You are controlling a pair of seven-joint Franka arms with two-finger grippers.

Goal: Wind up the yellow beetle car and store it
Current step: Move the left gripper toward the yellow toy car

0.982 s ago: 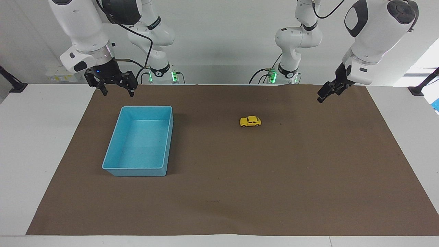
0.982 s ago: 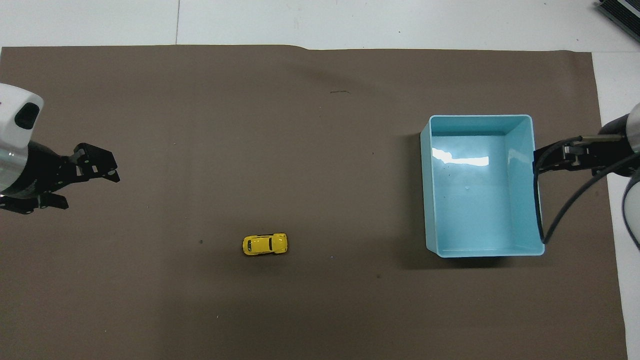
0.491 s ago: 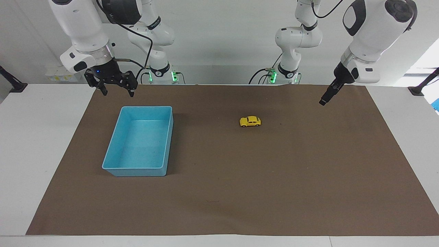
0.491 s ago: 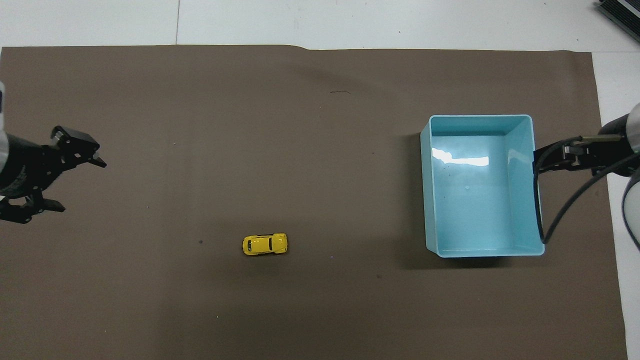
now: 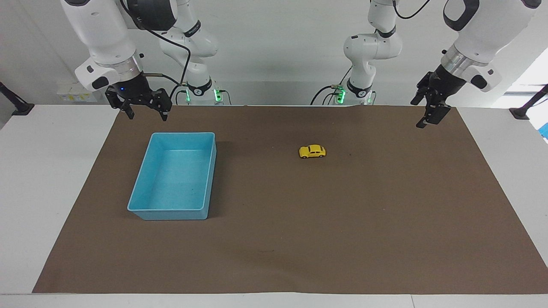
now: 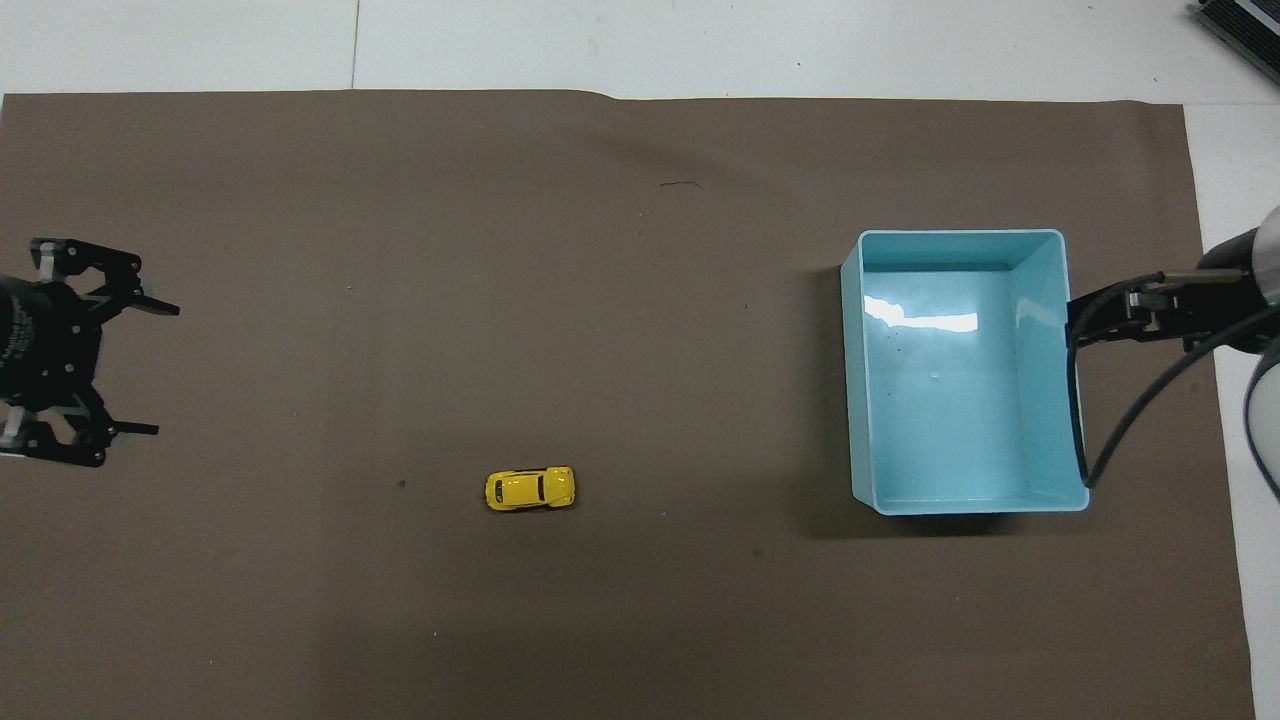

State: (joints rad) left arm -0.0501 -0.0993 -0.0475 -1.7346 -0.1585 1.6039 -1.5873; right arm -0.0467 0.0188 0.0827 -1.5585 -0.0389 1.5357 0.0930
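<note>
Yellow beetle car [image 5: 312,151] stands on its wheels on the brown mat [image 5: 299,239] that covers the worktop [image 5: 38,179], apart from everything else. Its long axis runs along the worktop's length, from one arm's end toward the other, roughly parallel to the edge where the robots stand. In the overhead view the car [image 6: 530,488] shows dark windows on its roof area, but which end is the nose cannot be told with certainty from either view.

Toward the right arm's end of the worktop sits a light blue bin [image 5: 141,207], an open rectangular tub, with its long side running away from the robots. The car is well apart from it, about level with the part of the bin nearest the robots.

The right end effector [image 5: 145,112] hangs over the mat just beside the bin's long wall on the right arm's side, its fingers spread apart and holding nothing. The left end effector [image 5: 430,117] is raised over the mat toward the left arm's end, well apart from the car; in the overhead view [image 6: 140,368] its two fingertips stand wide apart, released and empty.
</note>
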